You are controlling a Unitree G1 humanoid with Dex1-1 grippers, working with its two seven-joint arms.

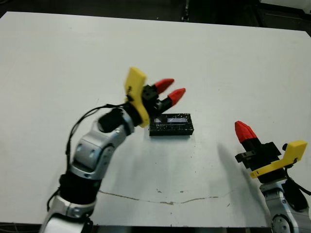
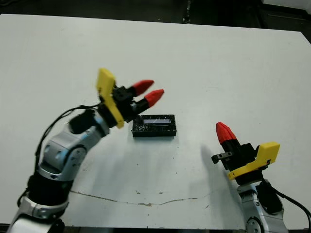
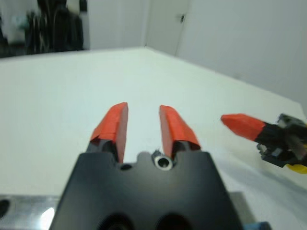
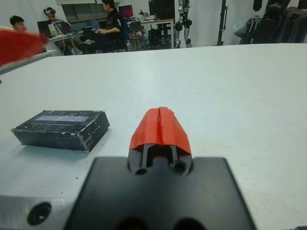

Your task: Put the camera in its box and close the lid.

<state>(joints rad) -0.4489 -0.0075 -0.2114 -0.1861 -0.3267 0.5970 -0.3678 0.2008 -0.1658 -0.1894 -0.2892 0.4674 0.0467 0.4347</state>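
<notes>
Right gripper (image 2: 223, 132), fingers pressed together, idles near table (image 1: 58, 58) edge. Lid (image 4: 62, 125) sits on box mid-table; camera unseen. Left gripper (image 1: 171, 90), fingers parted, hovers above; check lid seats flush.

A robotics lab or workshop: beyond the right gripper's closed fingers, past the broad white table (image 4: 230, 81), seated people (image 4: 109, 26) work at cluttered desks among standing equipment rigs (image 4: 223, 21).
</notes>
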